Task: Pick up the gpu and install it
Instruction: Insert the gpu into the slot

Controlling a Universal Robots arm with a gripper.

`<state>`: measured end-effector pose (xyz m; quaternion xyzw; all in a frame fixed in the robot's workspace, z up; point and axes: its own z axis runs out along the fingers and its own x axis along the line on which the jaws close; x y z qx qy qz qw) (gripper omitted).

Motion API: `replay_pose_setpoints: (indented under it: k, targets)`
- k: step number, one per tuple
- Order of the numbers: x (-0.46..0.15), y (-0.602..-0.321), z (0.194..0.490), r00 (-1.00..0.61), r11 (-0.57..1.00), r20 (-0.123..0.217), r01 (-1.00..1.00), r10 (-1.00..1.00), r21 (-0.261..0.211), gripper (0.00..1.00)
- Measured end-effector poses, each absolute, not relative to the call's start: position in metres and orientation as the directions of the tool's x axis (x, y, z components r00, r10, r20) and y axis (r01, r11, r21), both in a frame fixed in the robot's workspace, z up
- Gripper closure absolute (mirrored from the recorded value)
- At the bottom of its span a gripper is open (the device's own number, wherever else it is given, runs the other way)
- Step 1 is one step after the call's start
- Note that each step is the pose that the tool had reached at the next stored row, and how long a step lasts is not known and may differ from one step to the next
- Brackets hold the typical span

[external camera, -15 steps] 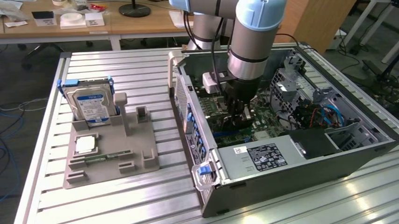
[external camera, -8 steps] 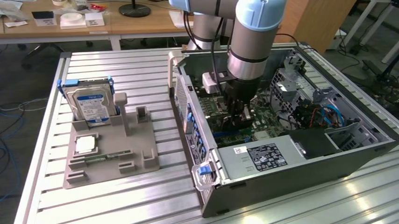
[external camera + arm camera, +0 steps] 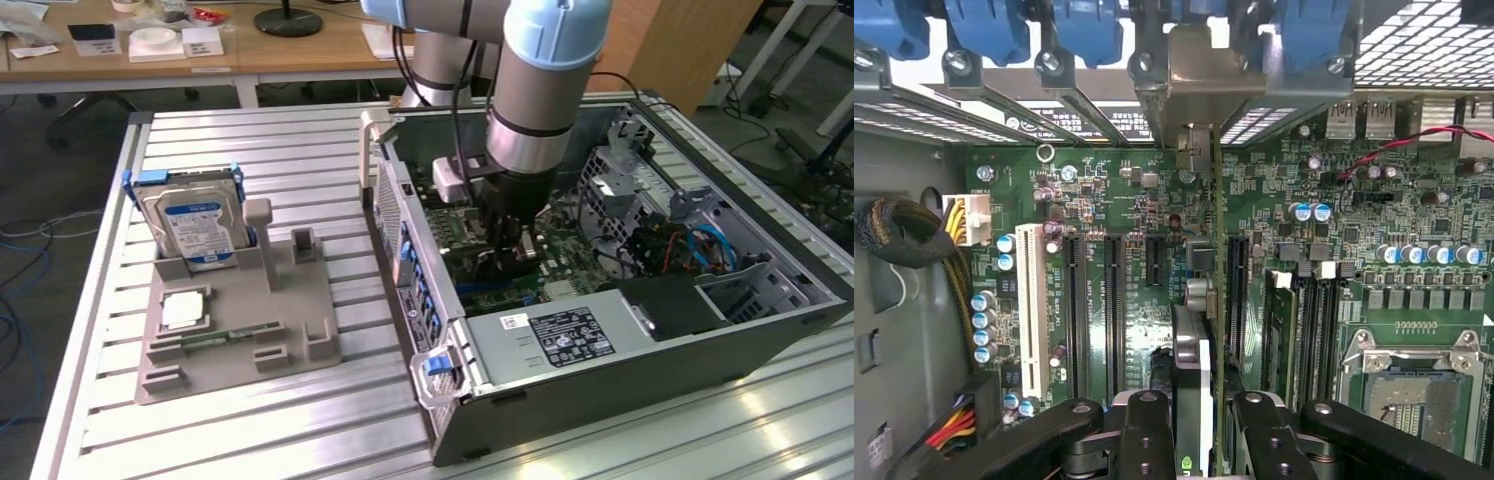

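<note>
The gpu [image 3: 1195, 345] stands on edge over the green motherboard [image 3: 1104, 200] inside the open computer case [image 3: 667, 350]. My gripper [image 3: 1202, 435] is shut on it, one black finger [image 3: 1145, 435] on each side of the thin card. Its silver end bracket [image 3: 1199, 75] reaches the case's rear slot openings, between the blue latches [image 3: 1089, 25]. The card runs in line between two black expansion slots [image 3: 1237, 290]; I cannot tell whether its edge sits in a slot. In the exterior view the arm reaches straight down into the case, with the gripper [image 3: 514, 250] low over the board.
A white slot [image 3: 1032, 305] and a cable bundle [image 3: 899, 235] lie to one side of the card, memory slots and the CPU socket [image 3: 1414, 395] to the other. Outside the case, a grey fixture [image 3: 240, 340] holds a hard drive [image 3: 200, 225] and a memory stick [image 3: 220, 337].
</note>
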<state>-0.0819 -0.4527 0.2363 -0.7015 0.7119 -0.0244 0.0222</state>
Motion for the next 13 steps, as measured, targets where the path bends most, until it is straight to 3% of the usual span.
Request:
replay_pose_setpoints:
  k: [13]
  targets:
    - [-0.0819, -0.4528, 0.2357, -0.015, 0.015, 0.003, -0.998, -1.0, -0.06, 0.72]
